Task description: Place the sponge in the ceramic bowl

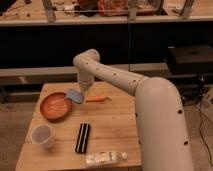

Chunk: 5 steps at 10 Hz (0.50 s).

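Observation:
The blue-grey sponge hangs just off the right rim of the ceramic bowl, a wide terracotta dish on the left part of the wooden table. My gripper points down from the white arm and is shut on the sponge's upper right side. The fingers are mostly hidden behind the wrist. The bowl holds nothing that I can see.
An orange carrot lies right of the sponge. A white cup stands at the front left, a black ribbed block at the front middle, and a pale bottle lies near the front edge. Dark shelving runs behind the table.

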Available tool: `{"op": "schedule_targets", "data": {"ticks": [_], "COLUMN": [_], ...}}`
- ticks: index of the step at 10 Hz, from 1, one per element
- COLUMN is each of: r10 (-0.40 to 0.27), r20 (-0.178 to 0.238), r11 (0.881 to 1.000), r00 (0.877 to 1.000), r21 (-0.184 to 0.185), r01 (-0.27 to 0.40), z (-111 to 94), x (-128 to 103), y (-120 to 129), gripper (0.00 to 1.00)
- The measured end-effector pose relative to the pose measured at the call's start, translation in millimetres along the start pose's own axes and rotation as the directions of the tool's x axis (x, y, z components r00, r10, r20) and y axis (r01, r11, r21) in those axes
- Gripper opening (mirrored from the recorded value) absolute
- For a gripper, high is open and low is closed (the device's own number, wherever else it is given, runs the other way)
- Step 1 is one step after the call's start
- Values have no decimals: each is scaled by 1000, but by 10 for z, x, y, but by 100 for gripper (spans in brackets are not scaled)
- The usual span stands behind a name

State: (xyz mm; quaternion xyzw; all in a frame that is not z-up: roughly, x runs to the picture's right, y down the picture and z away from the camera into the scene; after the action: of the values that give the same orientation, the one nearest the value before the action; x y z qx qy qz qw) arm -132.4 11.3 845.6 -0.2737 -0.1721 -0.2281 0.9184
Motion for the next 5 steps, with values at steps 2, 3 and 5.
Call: {"op": "schedule_targets", "data": {"ticks": [2, 3, 5], "r10": [-12, -22, -37], "r20": [-12, -13, -16], "r11": [1000, 1000, 999], "r00": [1000, 1000, 999], "r21": [6, 6, 10], "r01": [12, 22, 38], "z": [-36, -28, -46], "x": [-3, -72, -211], "y": [-37, -82, -186], "gripper": [0, 0, 0]}}
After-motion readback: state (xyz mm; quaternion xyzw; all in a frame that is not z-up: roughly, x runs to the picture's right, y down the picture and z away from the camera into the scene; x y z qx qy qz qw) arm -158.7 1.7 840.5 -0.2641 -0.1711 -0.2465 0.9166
